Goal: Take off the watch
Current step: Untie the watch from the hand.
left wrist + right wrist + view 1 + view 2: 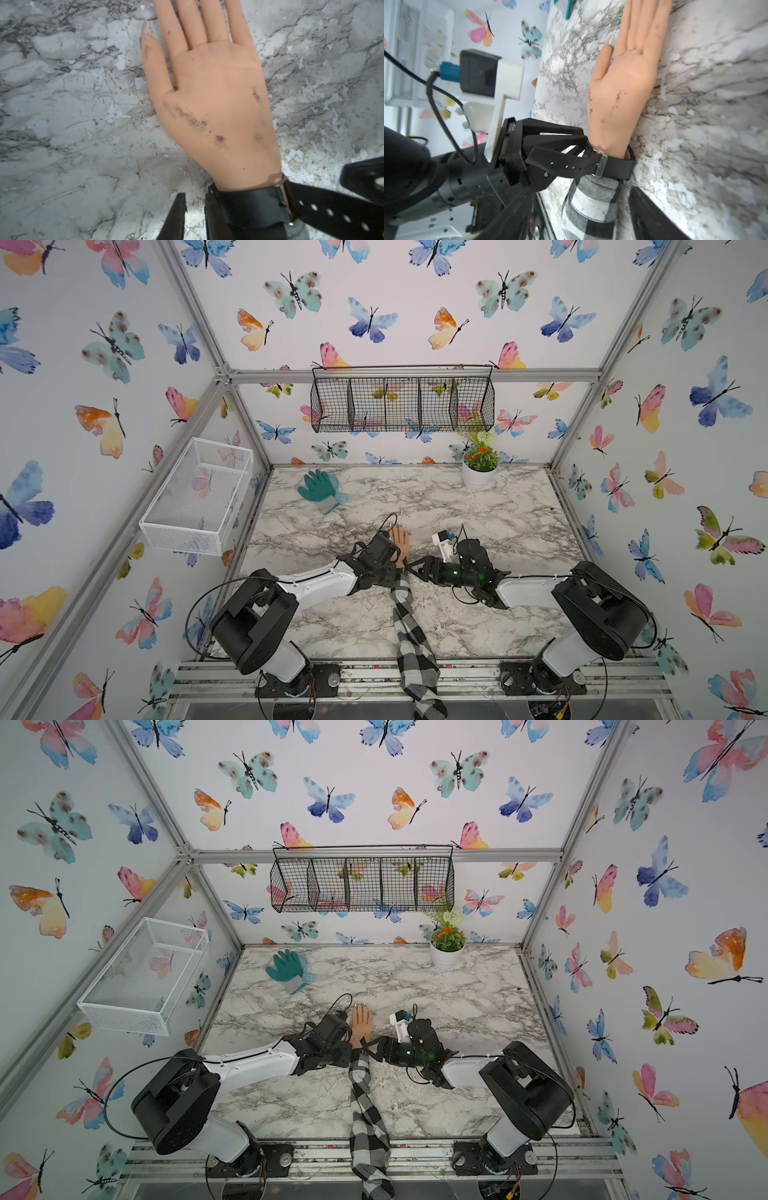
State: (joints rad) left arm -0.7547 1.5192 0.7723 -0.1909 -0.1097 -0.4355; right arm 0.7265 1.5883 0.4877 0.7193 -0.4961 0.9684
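The watch (249, 205) is a black band round the wrist of a mannequin hand (400, 541) that lies flat on the marble table, with a plaid sleeve (409, 635) behind it. Its holed strap tail (562, 162) sticks out loose past the metal buckle (601, 164). My left gripper (195, 199) is slightly open, tips against the band on the thumb side, nothing between them. My right gripper (583, 193) is open, its fingers wide apart on either side of the sleeve just behind the watch. In both top views the two grippers meet at the wrist and hide the watch.
A teal glove (322, 489) lies at the back left of the table. A potted plant (480, 468) stands at the back right. A white wire basket (197, 497) hangs on the left wall and a black wire basket (403, 404) on the back wall.
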